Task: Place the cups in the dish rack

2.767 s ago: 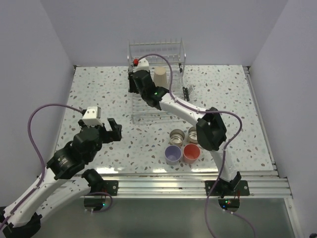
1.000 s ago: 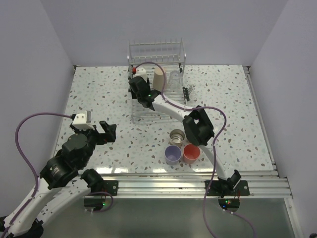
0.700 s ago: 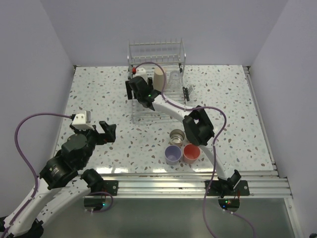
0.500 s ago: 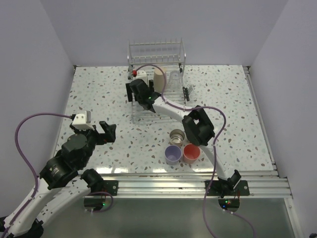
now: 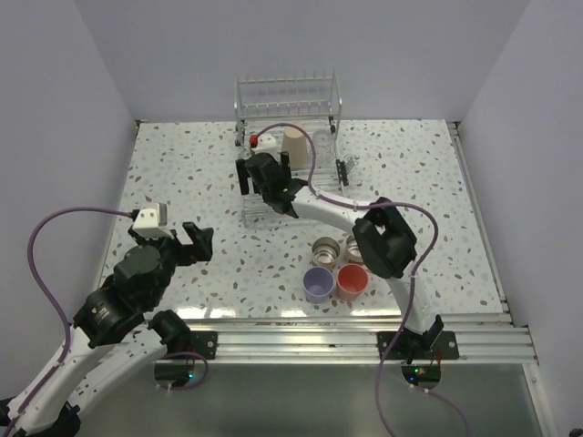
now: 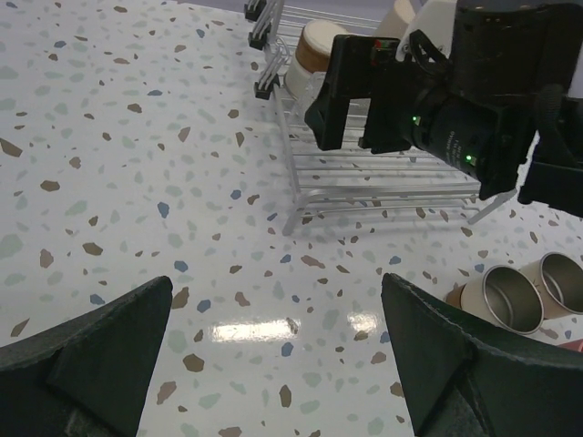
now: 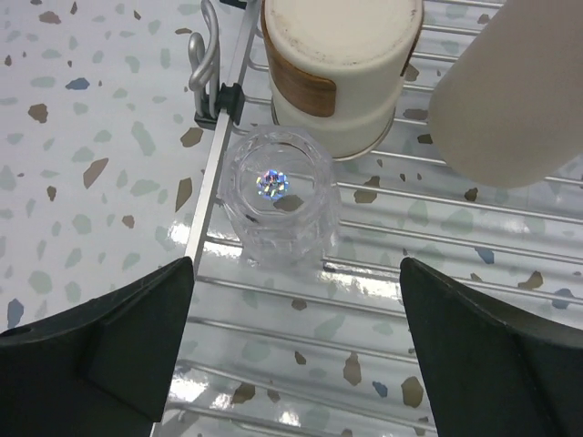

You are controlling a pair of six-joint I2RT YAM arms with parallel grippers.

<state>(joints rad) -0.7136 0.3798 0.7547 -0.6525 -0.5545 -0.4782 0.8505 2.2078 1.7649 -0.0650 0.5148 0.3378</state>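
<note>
Rack count first: the dish rack (image 5: 287, 91), far-centre on the table (image 5: 182, 173), holds at least three cups. On the right wrist cam you've got a clear cup (image 7: 281, 205) standing on the wires at the rack's left edge (looks mouth-down, tho hard to be sure thru the glass). A tan-banded cup (image 7: 339, 68) sits upside down just far of it, and the tall beige cup (image 7: 510, 100) is off to the right. Whether the clear one and the tan-banded one touch, can't tell.

Your right gripper (image 7: 291, 350) hangs over the clear cup with jaws spread wide and nothing between them, so that cup stands on its own. Your left gripper (image 6: 291, 364) is just as wide and empty, hovering over bare table at near-left, well apart from the rack and every cup.

Left to do is approx half the job, by my reckoning. Four cups are bunched on the table near of the rack, by the right arm's elbow. The lavender cup (image 5: 318, 283) and coral-pink cup (image 5: 352, 281) sit side by side at the near edge of the bunch, mouths up. A metallic cup (image 6: 499, 296) and a second metallic cup (image 6: 557, 280) sit just far of them. The bunch is tight, so I'd expect whichever pick comes next to need care w/ finger room.
</note>
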